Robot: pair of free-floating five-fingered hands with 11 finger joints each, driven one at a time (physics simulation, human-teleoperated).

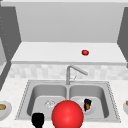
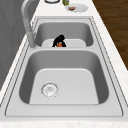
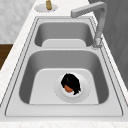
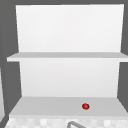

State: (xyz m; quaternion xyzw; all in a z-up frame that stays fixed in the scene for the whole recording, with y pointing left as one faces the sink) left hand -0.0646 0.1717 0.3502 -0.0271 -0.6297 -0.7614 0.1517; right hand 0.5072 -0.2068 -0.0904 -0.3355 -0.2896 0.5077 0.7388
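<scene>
In the right basin of the steel sink [image 1: 110,100], the right hand [image 1: 87,103] seems clamped on a small orange object [image 3: 68,88] over a white plate [image 3: 85,93]; a steady, level grip suits. The left hand [image 1: 38,119] hovers at the sink's front edge, fingers unclear.

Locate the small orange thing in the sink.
The orange thing lies on the white plate in the sink's right basin, under the right hand.

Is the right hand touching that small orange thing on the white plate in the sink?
Touching: in the right side view the right hand has its fingers curled over the small orange thing on the round white plate.
</scene>
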